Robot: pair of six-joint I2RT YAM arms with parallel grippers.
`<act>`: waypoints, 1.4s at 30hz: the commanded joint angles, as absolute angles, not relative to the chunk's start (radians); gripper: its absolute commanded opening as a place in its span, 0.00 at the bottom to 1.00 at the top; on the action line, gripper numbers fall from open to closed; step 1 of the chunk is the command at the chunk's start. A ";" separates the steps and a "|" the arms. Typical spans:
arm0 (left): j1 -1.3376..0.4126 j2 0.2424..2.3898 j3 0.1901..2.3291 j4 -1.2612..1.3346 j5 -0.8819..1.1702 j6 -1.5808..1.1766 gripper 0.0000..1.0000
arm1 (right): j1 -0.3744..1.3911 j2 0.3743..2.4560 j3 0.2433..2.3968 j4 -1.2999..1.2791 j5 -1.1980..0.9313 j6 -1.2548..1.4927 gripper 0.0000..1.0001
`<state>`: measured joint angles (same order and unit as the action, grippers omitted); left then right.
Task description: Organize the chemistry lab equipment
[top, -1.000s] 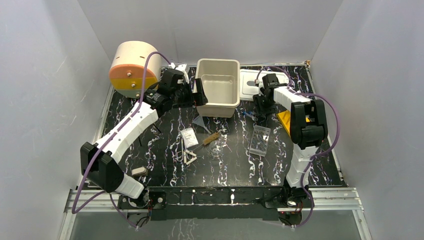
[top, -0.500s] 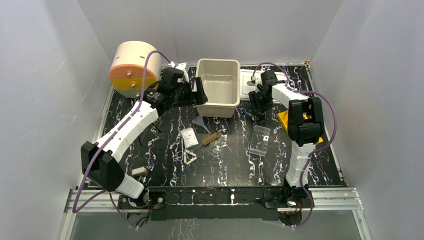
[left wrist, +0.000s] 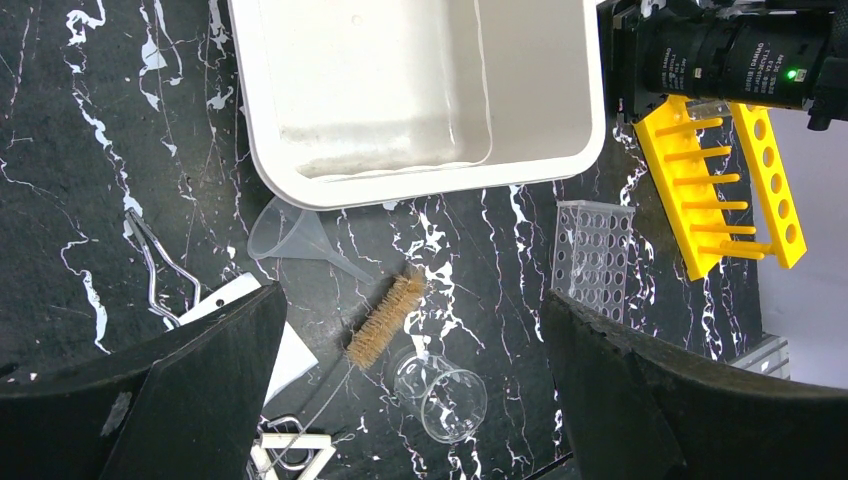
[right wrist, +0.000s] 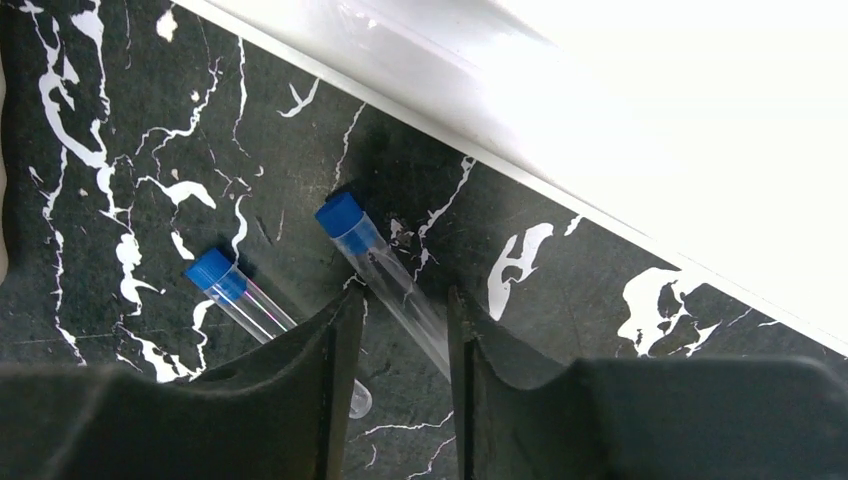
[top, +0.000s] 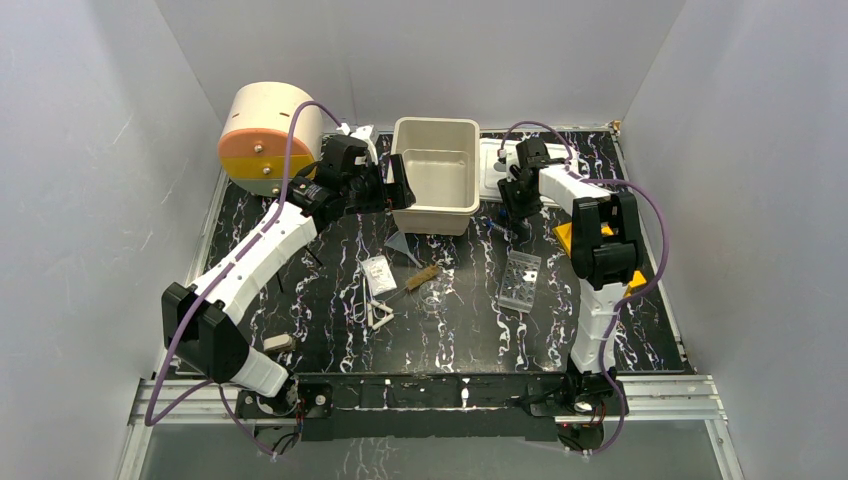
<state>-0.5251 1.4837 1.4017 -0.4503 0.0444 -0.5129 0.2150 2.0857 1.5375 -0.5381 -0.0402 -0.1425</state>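
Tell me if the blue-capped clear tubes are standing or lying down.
Lying down: both lie flat on the black marbled table, one tube between the right gripper's fingers, one tube beside.

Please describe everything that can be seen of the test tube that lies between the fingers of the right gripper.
The test tube is slim and clear, glass or plastic by its look, closed at one end by a blue cap. Nothing shows inside it. It lies flat on the black marbled table, slanting through the gap of the right gripper. The fingers stand on either side of it, and contact cannot be told. Its lower part is blurred. A second capped tube lies beside it, apart.
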 commanded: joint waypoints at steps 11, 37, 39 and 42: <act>-0.518 1.463 1.428 -0.453 0.058 -0.502 0.98 | 0.221 2.074 1.477 -0.542 -0.082 -0.190 0.26; -0.518 1.457 1.414 -0.417 0.150 -0.517 0.98 | 0.249 1.845 1.418 -0.489 0.034 -0.092 0.18; -0.518 1.460 1.413 -0.407 0.176 -0.528 0.98 | 0.247 1.799 1.405 -0.476 0.032 -0.072 0.18; -0.518 1.467 1.410 -0.383 0.228 -0.547 0.98 | 0.248 1.735 1.394 -0.466 0.028 -0.023 0.18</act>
